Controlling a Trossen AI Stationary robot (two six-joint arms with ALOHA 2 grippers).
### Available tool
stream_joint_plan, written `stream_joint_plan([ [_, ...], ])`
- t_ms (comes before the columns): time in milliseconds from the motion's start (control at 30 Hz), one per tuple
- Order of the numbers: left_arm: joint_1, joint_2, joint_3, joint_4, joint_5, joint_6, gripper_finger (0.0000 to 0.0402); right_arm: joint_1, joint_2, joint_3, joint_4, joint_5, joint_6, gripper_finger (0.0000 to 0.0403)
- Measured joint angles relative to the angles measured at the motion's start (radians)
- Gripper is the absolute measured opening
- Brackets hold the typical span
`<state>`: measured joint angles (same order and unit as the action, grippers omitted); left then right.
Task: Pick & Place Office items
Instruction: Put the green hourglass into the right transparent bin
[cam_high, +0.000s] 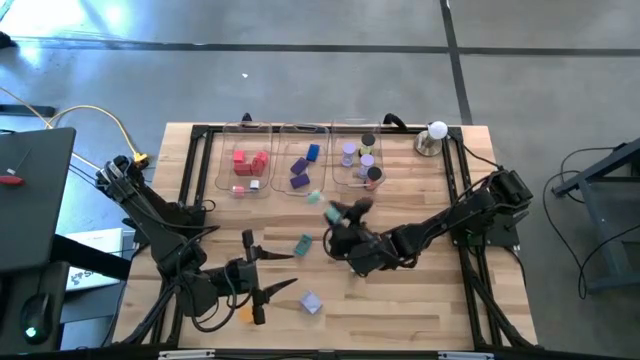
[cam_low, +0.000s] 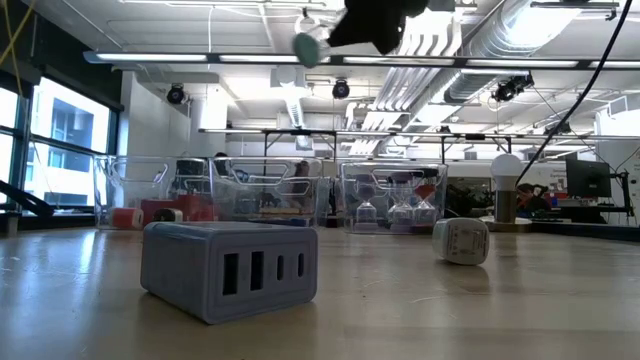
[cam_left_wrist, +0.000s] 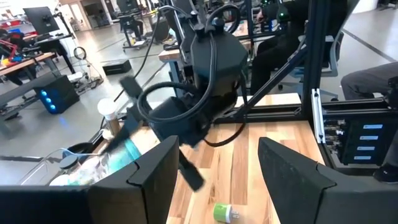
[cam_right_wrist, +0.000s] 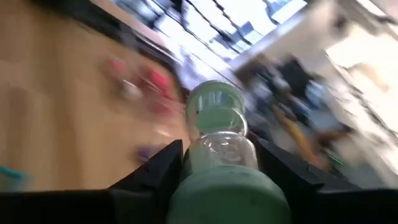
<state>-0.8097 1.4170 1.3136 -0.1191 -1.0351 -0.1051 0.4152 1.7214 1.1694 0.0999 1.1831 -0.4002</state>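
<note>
Three trays (cam_high: 300, 165) stand side by side along the table's (cam_high: 420, 300) far edge, blocks (cam_high: 248, 163) in the left one. Right of them stands the ball on its base (cam_high: 434, 137). A charger block (cam_high: 311, 303) lies near the front, between the arms.

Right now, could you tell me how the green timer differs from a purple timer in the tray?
The green timer is clamped in the right gripper, up in the air; the purple timer sits in the right-hand tray. The green one points sideways; the purple one stands upright. Both are small hourglass shapes with round caps.
</note>
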Motion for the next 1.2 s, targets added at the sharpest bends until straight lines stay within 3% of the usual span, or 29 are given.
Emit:
stream_joint_plan([
  [167, 0.000, 0.000, 0.000, -0.001, 0.030, 0.000, 0.0214, -0.021, -0.001, 0.000, -0.043, 0.195, -0.002, 0.0173],
  [333, -0.014, 0.000, 0.000, -0.007, 0.046, -0.023, 0.0214, -0.061, -0.001, 0.000, -0.054, 0.220, 0.033, 0.0173],
  [833, -0.066, 0.000, 0.000, -0.051, 0.012, -0.016, 0.0214, -0.212, -0.067, 0.000, -0.559, -0.360, 0.641, 0.0174],
  [1067, -0.057, 0.000, 0.000, -0.101, -0.023, -0.033, 0.0214, -0.287, -0.130, 0.029, -0.661, -0.552, 0.673, 0.0180],
  [1200, -0.048, -0.001, 0.000, -0.115, -0.091, -0.076, 0.0214, -0.322, -0.138, 0.103, -0.739, -0.572, 0.666, 0.0173],
])
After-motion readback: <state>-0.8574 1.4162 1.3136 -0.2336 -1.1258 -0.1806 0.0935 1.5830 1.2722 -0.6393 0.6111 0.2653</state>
